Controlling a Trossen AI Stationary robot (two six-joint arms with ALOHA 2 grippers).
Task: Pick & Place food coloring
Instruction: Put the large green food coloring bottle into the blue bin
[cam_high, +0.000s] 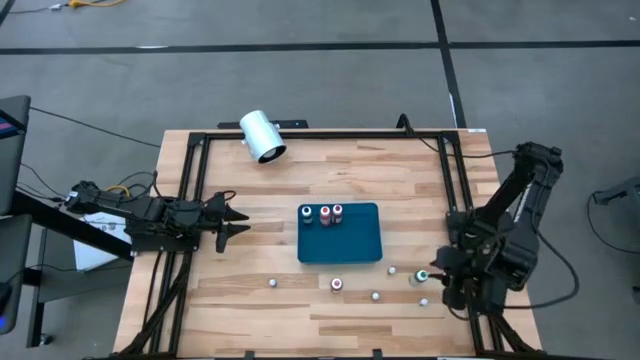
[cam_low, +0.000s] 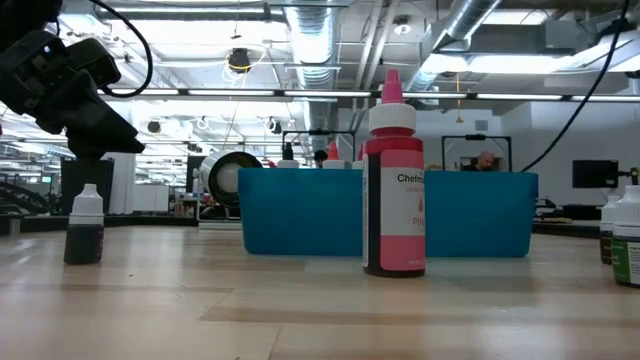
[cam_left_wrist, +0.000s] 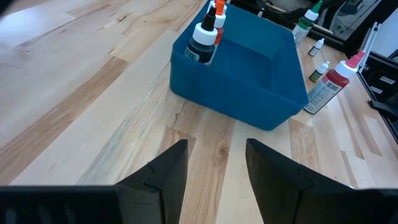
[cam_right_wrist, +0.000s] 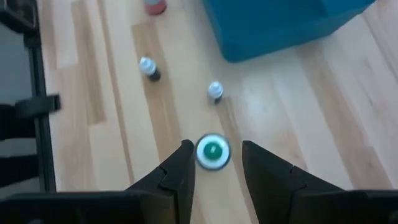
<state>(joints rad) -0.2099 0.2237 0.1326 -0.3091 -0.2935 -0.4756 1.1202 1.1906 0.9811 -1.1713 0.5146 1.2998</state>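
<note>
A teal tray (cam_high: 345, 240) sits mid-table with three small food coloring bottles (cam_high: 323, 213) standing along its far left wall. Several more bottles stand on the wood near the tray's near side, among them a red one (cam_high: 337, 285) and a green-capped one (cam_high: 422, 275). My right gripper (cam_right_wrist: 215, 145) is open and points down. Its fingers are above the green-capped bottle (cam_right_wrist: 212, 153), with a gap showing beside the cap. My left gripper (cam_high: 238, 222) is open and waits level, left of the tray (cam_left_wrist: 249, 74).
A big white cylinder (cam_high: 263, 136) lies near the table's far edge. Loose bottles (cam_right_wrist: 149, 67) (cam_right_wrist: 215, 92) stand between my right gripper and the tray's near right corner. A black frame (cam_high: 455, 190) runs along the table's edges. Bare wood lies between my left gripper and the tray.
</note>
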